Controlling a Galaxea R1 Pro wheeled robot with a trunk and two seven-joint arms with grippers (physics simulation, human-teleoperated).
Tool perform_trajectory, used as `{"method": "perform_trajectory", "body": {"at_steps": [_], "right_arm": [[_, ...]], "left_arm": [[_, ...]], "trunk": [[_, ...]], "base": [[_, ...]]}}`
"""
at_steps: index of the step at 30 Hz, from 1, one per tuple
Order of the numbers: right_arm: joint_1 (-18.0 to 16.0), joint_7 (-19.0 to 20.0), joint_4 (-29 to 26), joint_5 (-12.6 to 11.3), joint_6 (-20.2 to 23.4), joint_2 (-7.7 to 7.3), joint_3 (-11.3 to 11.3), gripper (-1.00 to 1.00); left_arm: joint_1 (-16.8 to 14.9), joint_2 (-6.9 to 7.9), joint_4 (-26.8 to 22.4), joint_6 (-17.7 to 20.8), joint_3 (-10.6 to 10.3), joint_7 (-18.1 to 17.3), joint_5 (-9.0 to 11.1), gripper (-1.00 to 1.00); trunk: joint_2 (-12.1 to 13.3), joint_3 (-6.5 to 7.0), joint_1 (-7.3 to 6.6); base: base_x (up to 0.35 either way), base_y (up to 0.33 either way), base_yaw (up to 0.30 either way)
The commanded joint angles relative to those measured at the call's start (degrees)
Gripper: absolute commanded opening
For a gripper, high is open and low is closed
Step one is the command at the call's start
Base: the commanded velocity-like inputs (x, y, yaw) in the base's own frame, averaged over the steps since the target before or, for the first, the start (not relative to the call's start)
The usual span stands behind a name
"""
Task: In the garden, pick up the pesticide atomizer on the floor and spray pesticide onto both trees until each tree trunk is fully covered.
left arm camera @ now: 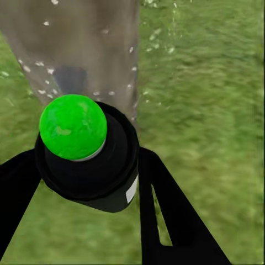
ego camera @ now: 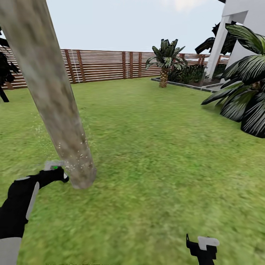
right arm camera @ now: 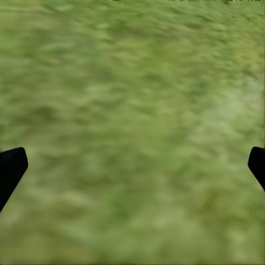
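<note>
Nothing readable anywhere that I can see. The atomizer [left arm camera: 88,157] I'm holding has a little white patch on its black body, but it's blank, no letters or numbers. The green cap has no marking either.

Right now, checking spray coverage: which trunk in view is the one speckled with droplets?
The thick smooth grey trunk beside the left hand, dotted white near its base; the distant palm trunk is scaly, brown, unsprayed.
</note>
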Motion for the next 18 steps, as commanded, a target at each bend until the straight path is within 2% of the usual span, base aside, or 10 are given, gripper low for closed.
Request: {"method": "perform_trajectory", "body": {"at_steps": [1, 3, 4, 7, 12, 18], "right_arm": [[0.0, 0.0, 0.0, 0.0, 0.0, 0.0, 0.0, 1.0], [0.0, 0.0, 0.0, 0.0, 0.0, -0.01, 0.0, 1.0], [0.0, 0.0, 0.0, 0.0, 0.0, -0.02, 0.0, 1.0], [0.0, 0.0, 0.0, 0.0, 0.0, -0.09, 0.0, 1.0], [0.0, 0.0, 0.0, 0.0, 0.0, -0.14, 0.0, 1.0], [0.0, 0.0, 0.0, 0.0, 0.0, -0.11, 0.0, 1.0]], "left_arm": [[-0.9, -0.09, -0.3, 1.5, -0.2, 0.0, -0.2, -1.0], [-2.3, 0.34, -0.6, 4.2, -0.1, 0.0, 0.1, -1.0], [-2.9, 0.95, -0.7, 4.9, 0.7, 0.0, 0.1, -1.0], [-3.1, 2.76, -0.7, 5.3, 5.1, -0.1, 0.2, -1.0], [-3.1, 2.62, -4.8, 5.5, 5.2, -0.1, 0.2, -1.0], [-2.9, 2.52, -5.4, 5.6, 5.1, 0.0, 0.0, -1.0]], "trunk": [[0.0, 0.0, 0.0], [0.0, 0.0, 0.0], [0.0, 0.0, 0.0], [0.0, 0.0, 0.0], [0.0, 0.0, 0.0], [0.0, 0.0, 0.0]], "base": [[0.0, 0.0, 0.225], [0.0, 0.0, 0.241], [0.0, 0.0, 0.081], [0.0, 0.0, 0.023], [0.0, -0.107, 0.001], [0.0, -0.266, 0.0]]}}
